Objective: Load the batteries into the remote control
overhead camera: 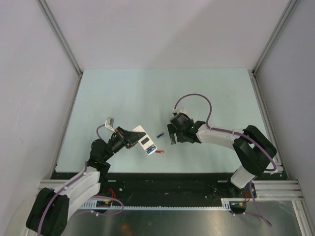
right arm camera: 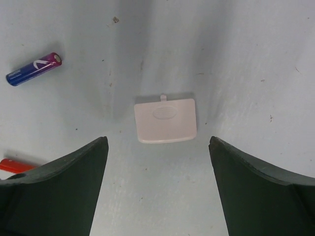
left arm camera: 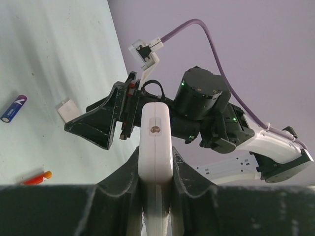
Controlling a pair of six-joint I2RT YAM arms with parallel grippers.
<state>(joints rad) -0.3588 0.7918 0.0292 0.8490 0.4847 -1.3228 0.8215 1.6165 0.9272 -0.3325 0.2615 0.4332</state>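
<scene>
My right claw (right arm camera: 157,147) is wide open over a flat white plastic cover (right arm camera: 166,120), far from table (overhead camera: 123,93) edges; left claw (left arm camera: 155,166) grips the slim white remote control (left arm camera: 155,125).

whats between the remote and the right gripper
Top view: a blue-purple battery lies between the remote and right gripper, a red battery close by.

Both arms are built of white plastic links (overhead camera: 216,134) joined by chunky black motor housings (overhead camera: 253,147). A thin purple cable (left arm camera: 197,21) loops along each one. The right gripper (overhead camera: 171,133) and left gripper (overhead camera: 133,138) carry broad matte black fingers (right arm camera: 59,191). A small green light (left arm camera: 183,84) glows on the right wrist housing.
</scene>
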